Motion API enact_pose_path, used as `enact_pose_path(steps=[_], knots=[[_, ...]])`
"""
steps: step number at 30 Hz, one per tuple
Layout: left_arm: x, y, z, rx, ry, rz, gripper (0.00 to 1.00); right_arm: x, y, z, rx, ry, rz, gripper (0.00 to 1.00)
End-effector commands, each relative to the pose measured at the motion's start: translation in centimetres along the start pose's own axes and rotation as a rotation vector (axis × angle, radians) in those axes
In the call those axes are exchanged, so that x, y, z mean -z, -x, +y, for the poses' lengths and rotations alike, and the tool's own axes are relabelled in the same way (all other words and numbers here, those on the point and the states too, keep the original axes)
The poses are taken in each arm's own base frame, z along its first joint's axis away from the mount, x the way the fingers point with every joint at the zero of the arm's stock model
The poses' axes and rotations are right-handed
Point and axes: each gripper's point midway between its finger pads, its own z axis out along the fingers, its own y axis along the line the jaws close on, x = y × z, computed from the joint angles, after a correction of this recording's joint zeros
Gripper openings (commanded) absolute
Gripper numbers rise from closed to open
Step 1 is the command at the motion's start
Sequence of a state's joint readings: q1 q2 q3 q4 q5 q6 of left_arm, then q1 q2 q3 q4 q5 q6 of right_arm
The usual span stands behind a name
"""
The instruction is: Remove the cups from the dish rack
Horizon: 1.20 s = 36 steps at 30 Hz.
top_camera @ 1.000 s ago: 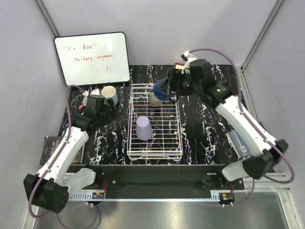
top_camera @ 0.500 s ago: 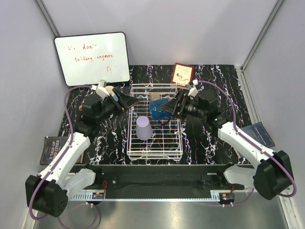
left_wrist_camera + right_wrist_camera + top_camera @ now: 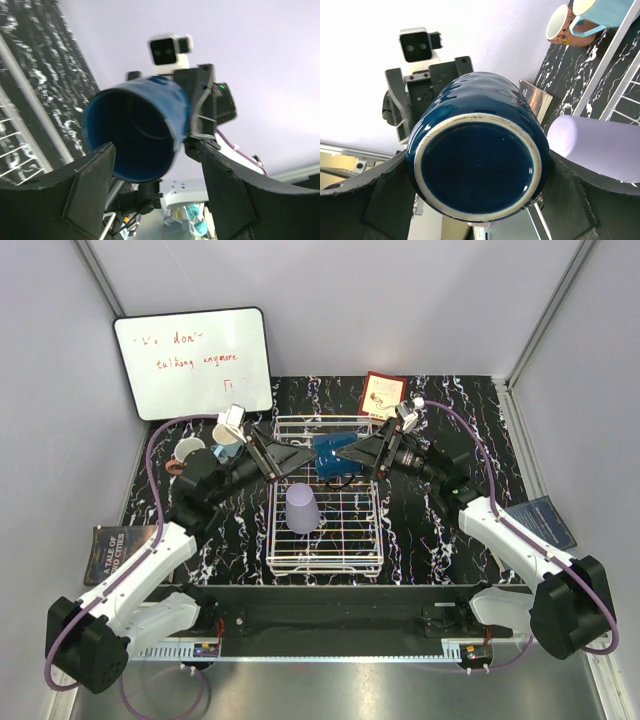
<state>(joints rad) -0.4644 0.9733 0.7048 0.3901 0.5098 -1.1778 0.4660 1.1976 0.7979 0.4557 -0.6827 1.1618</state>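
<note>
The white wire dish rack [image 3: 352, 540] stands mid-table with the lavender tumbler [image 3: 302, 508] upside down in it. My right gripper [image 3: 352, 456] is shut on the dark blue cup [image 3: 330, 457] and holds it on its side above the rack's far end. In the right wrist view its base [image 3: 477, 165] fills the space between my fingers. My left gripper [image 3: 287, 454] is open, its fingers [image 3: 90, 185] either side of the cup's open mouth [image 3: 135, 135]. The light blue mug [image 3: 227, 452] and salmon mug [image 3: 186, 451] stand left of the rack. The grey-beige cup is hidden.
A whiteboard [image 3: 193, 360] leans at the back left and a red card [image 3: 382, 395] stands behind the rack. A book [image 3: 108, 550] lies at the left edge and another book [image 3: 545, 520] at the right edge.
My right gripper has moved a little and turned the dark blue cup sideways. My left gripper has left the mugs and swung right, up to the cup's mouth.
</note>
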Motion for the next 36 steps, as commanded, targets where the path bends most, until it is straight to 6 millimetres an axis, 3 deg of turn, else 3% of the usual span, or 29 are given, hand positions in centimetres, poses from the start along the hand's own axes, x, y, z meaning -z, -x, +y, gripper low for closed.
enact_pose_path(steps=[1, 11, 22, 24, 26, 27, 34, 36], knots=[[-0.5, 1.0, -5.4, -0.086, -0.129, -0.045, 0.70, 0.7, 0.4, 5.0, 0.100, 0.155, -0.002, 0.00], [-2.3, -3.3, -6.4, -0.077, -0.153, 0.046, 0.55, 0.9, 0.0, 5.5, 0.101, 0.181, 0.024, 0.00], [-3.4, -3.7, -6.2, -0.077, -0.158, 0.048, 0.43, 2.2, -1.4, 5.5, 0.088, 0.193, 0.043, 0.00], [-3.7, -4.1, -6.1, -0.077, -0.163, 0.065, 0.35, 2.5, -1.6, 5.6, 0.085, 0.191, 0.039, 0.00], [-4.0, -4.8, -5.8, -0.073, -0.161, 0.082, 0.03, 2.6, -1.7, 5.6, 0.083, 0.183, 0.041, 0.00], [-4.1, -4.9, -5.8, -0.071, -0.159, 0.085, 0.00, 2.7, -1.7, 5.9, 0.089, 0.186, 0.040, 0.00], [-4.9, -6.3, -4.1, -0.101, -0.059, 0.116, 0.00, 2.8, -1.9, 6.1, 0.110, 0.155, 0.068, 0.00], [-4.6, -5.9, -3.7, -0.124, -0.017, 0.095, 0.00, 2.8, -1.8, 5.9, 0.124, 0.128, 0.074, 0.18]])
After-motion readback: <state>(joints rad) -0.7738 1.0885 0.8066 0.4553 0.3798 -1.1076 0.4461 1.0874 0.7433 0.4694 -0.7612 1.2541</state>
